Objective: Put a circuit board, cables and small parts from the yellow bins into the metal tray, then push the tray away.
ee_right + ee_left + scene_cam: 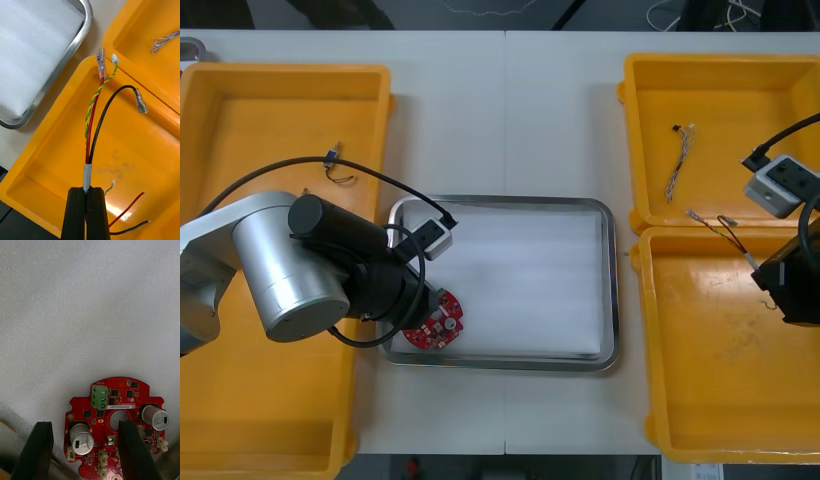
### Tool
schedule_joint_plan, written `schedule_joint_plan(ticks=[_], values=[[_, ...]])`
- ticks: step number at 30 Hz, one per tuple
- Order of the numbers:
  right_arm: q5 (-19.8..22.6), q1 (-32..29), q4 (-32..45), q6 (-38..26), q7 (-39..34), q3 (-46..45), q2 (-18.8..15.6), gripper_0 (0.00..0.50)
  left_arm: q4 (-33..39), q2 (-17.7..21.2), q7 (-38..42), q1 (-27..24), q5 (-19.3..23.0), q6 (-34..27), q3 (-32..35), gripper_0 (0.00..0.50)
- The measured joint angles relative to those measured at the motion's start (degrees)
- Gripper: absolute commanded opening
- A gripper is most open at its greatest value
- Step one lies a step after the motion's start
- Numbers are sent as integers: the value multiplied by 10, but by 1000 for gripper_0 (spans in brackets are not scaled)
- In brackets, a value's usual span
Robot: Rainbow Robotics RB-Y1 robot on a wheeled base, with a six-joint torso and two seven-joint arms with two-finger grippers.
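Note:
A round red circuit board (435, 325) lies in the near left corner of the metal tray (611, 280), on its white lining (90, 307). My left gripper (85, 452) hovers just over the board (112, 416), open; one finger (133, 450) overlaps the board, the other (37, 452) stands off its edge. In the right wrist view my right gripper (89, 212) is shut on a bundle of red, black and twisted yellow-green cables (93, 116), held up over the near right yellow bin (150, 150). From the front, that cable bundle (723, 226) trails from the right gripper (768, 278).
A twisted blue and white cable (677, 165) lies in the far right bin (740, 80), also seen as (165, 39). A small cable (336, 170) lies in the far left bin (240, 110). The tray's rim (60, 71) runs close beside the right bins.

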State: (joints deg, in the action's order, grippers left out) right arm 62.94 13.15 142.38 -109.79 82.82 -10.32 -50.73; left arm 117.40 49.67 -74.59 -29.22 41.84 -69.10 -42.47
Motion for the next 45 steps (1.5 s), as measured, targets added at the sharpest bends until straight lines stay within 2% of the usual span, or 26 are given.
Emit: schedule_joint_plan(ticks=[5, 11, 21, 25, 29, 32, 39, 45], values=[[-1, 36, 0, 0, 0, 48, 0, 0, 7, 0, 0, -2, 1, -11, 1, 500], [-1, 100, 0, 0, 0, 118, 0, 0, 58, 0, 0, -6, 10, -92, 33, 500], [-1, 207, 1, 0, 0, 242, 0, 0, 95, -1, 0, -6, 86, -234, 185, 500], [-6, 248, 1, 0, 0, 286, 4, 0, 97, -1, 0, -6, 98, -285, 255, 500], [-29, 278, -5, 0, 2, 324, 32, 0, 97, -1, 0, -6, 99, -327, 305, 500], [-57, 290, -19, 0, 36, 350, 67, 0, 89, -1, 0, -6, 99, -348, 332, 500], [-117, 304, -62, 0, 58, 406, 133, 0, 35, -1, 0, -6, 92, -357, 372, 500], [-190, 305, -95, 0, 184, 453, 165, 0, -22, -2, 0, -17, 75, -344, 378, 500]])
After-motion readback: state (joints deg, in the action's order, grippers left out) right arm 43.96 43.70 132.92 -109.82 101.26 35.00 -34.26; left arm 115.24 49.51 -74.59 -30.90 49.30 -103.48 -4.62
